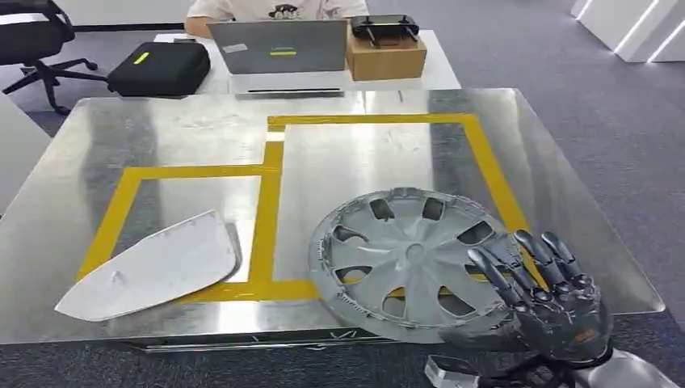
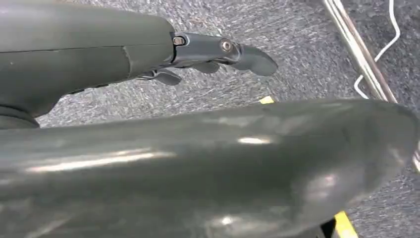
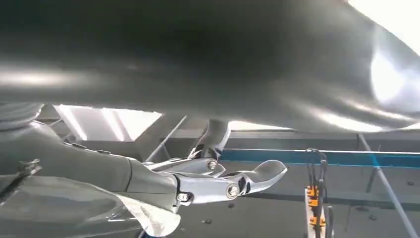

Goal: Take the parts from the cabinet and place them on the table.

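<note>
A grey wheel cover (image 1: 408,255) lies flat on the metal table (image 1: 202,121), near its front edge, overlapping the yellow tape outline (image 1: 271,186). A white curved panel (image 1: 157,267) lies in the left taped box. My right hand (image 1: 549,299) is at the wheel cover's right rim with fingers spread and raised, holding nothing. In the right wrist view that hand (image 3: 218,181) shows its thumb and fingers stretched out and empty. My left hand (image 2: 208,52) hangs over grey carpet, thumb extended, with nothing in it.
Behind the table stands a second desk with a laptop (image 1: 279,47), a cardboard box (image 1: 386,55) carrying a black controller (image 1: 384,28), and a black case (image 1: 159,69). A person (image 1: 275,8) sits behind the laptop. An office chair (image 1: 32,40) stands far left.
</note>
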Action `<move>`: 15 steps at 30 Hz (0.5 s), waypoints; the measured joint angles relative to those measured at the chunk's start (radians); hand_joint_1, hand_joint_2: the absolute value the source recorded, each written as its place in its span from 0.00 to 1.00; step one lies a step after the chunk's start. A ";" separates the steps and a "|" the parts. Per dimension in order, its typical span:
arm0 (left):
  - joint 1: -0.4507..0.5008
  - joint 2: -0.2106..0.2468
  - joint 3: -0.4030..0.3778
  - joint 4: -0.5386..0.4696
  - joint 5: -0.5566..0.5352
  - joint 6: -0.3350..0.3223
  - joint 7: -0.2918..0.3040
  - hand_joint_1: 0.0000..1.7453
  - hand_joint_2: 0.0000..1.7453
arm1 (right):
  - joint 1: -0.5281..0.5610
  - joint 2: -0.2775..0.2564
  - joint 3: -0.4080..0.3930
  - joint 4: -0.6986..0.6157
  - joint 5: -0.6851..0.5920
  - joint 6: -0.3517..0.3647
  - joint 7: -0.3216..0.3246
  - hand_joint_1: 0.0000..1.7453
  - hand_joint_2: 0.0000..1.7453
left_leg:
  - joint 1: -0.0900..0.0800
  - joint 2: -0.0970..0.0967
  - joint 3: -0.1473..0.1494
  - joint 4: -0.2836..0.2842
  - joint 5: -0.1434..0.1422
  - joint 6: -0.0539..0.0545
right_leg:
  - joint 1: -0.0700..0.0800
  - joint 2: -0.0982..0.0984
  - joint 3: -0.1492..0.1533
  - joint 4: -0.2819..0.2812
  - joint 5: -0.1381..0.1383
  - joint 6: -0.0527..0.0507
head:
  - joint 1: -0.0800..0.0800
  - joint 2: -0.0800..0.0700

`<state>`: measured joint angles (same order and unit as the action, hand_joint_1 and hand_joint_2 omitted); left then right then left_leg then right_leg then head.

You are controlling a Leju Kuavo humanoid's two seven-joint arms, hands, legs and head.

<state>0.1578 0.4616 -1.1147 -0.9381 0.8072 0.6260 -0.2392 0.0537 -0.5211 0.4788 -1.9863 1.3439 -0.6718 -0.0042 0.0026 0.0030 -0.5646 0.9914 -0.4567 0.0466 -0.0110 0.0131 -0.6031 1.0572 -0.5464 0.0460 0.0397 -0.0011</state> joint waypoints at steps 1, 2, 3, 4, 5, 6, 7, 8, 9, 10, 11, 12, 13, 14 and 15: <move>0.001 0.000 0.000 -0.002 0.000 0.001 0.000 0.00 0.00 | 0.001 0.000 0.000 0.000 -0.001 0.000 0.002 0.00 0.00 | 0.000 0.002 -0.005 0.000 0.001 0.000 | -0.002 -0.002 -0.030 0.082 -0.049 0.004 | 0.000 0.000; 0.002 -0.001 0.000 -0.003 0.001 0.002 0.001 0.00 0.00 | 0.002 0.000 0.001 0.000 0.000 0.001 0.001 0.00 0.00 | 0.000 0.004 -0.008 0.000 0.003 0.000 | -0.004 -0.003 -0.059 0.162 -0.088 0.008 | 0.000 0.000; 0.003 -0.001 0.000 -0.005 0.002 0.003 0.003 0.00 0.00 | 0.003 0.000 0.002 0.000 -0.001 0.002 0.002 0.00 0.00 | 0.000 0.008 -0.012 0.000 0.006 -0.003 | -0.005 -0.003 -0.078 0.221 -0.108 0.011 | -0.001 0.000; 0.003 -0.001 0.000 -0.005 0.005 0.006 0.005 0.00 0.00 | 0.003 0.000 0.002 0.001 -0.001 0.003 0.002 0.00 0.00 | 0.001 0.009 -0.014 0.001 0.009 -0.005 | -0.008 -0.004 -0.075 0.230 -0.102 0.015 | 0.000 0.000; 0.004 -0.002 0.000 -0.007 0.006 0.007 0.006 0.00 0.00 | 0.003 0.000 0.001 0.001 -0.001 0.004 0.002 0.00 0.00 | 0.002 0.011 -0.017 0.001 0.011 -0.008 | -0.010 -0.005 -0.050 0.199 -0.078 0.017 | -0.001 0.000; 0.004 -0.002 0.000 -0.010 0.008 0.009 0.007 0.00 0.00 | 0.003 0.000 0.002 0.000 -0.001 0.005 0.002 0.00 0.00 | 0.005 0.011 -0.019 0.001 0.014 -0.012 | -0.013 -0.007 -0.004 0.125 -0.040 0.020 | 0.000 0.000; 0.004 -0.002 0.000 -0.013 0.008 0.009 0.008 0.00 0.00 | 0.002 0.000 0.001 0.000 -0.001 0.006 0.002 0.00 0.00 | 0.007 0.011 -0.022 0.003 0.017 -0.017 | -0.017 -0.012 0.061 0.020 0.000 0.023 | -0.001 0.000; 0.003 -0.002 0.000 -0.013 0.009 0.010 0.009 0.00 0.00 | 0.001 0.000 0.001 0.000 -0.001 0.007 0.002 0.00 0.00 | 0.006 0.011 -0.023 0.007 0.019 -0.023 | -0.022 -0.019 0.112 -0.062 0.009 0.027 | 0.001 0.000; 0.004 0.000 0.000 -0.014 0.009 0.012 0.010 0.00 0.00 | -0.001 0.000 0.002 0.000 -0.001 0.010 0.002 0.00 0.00 | 0.004 0.010 -0.030 0.010 0.020 -0.032 | -0.013 -0.015 0.137 -0.084 0.004 0.021 | 0.001 0.000; 0.007 0.002 -0.001 -0.018 0.010 0.014 0.011 0.00 0.00 | 0.002 0.000 0.001 0.000 -0.002 0.011 0.004 0.00 0.00 | 0.002 0.010 -0.029 0.012 0.026 -0.040 | -0.013 -0.011 0.122 -0.078 0.011 0.009 | -0.004 0.000; 0.007 0.002 -0.001 -0.021 0.011 0.018 0.012 0.00 0.00 | 0.002 0.000 0.001 0.000 -0.003 0.013 0.004 0.00 0.00 | 0.003 0.010 -0.033 0.013 0.031 -0.047 | -0.012 -0.010 0.116 -0.079 0.007 0.003 | -0.001 0.000; 0.008 0.003 -0.001 -0.021 0.012 0.019 0.015 0.00 0.00 | 0.002 0.000 0.002 0.000 -0.003 0.014 0.004 0.00 0.00 | 0.004 0.010 -0.034 0.012 0.038 -0.055 | -0.010 -0.009 0.113 -0.074 0.010 -0.003 | -0.003 0.000; 0.010 0.004 -0.001 -0.023 0.012 0.021 0.015 0.00 0.00 | 0.002 0.000 0.002 0.000 -0.003 0.017 0.004 0.00 0.00 | 0.006 0.009 -0.037 0.013 0.041 -0.061 | -0.012 -0.010 0.093 -0.078 0.018 -0.016 | -0.001 0.000; 0.010 0.003 -0.001 -0.025 0.013 0.023 0.015 0.00 0.00 | 0.001 0.000 0.002 0.000 -0.004 0.019 0.005 0.00 0.00 | 0.009 0.007 -0.046 0.033 0.012 -0.065 | -0.014 -0.014 0.095 -0.079 0.026 -0.029 | -0.003 0.000; 0.012 0.003 -0.002 -0.029 0.015 0.024 0.016 0.00 0.00 | 0.001 0.000 0.002 0.000 -0.004 0.021 0.006 0.00 0.00 | 0.009 0.005 -0.059 0.076 -0.040 -0.069 | -0.013 -0.014 0.088 -0.079 0.032 -0.037 | -0.006 0.000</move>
<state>0.1701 0.4650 -1.1170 -0.9667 0.8225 0.6497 -0.2235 0.0545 -0.5211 0.4803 -1.9860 1.3397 -0.6512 0.0015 0.0114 0.0083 -0.6235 1.0676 -0.4962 -0.0220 -0.0238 -0.0006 -0.5148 0.9783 -0.5143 0.0089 0.0336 -0.0011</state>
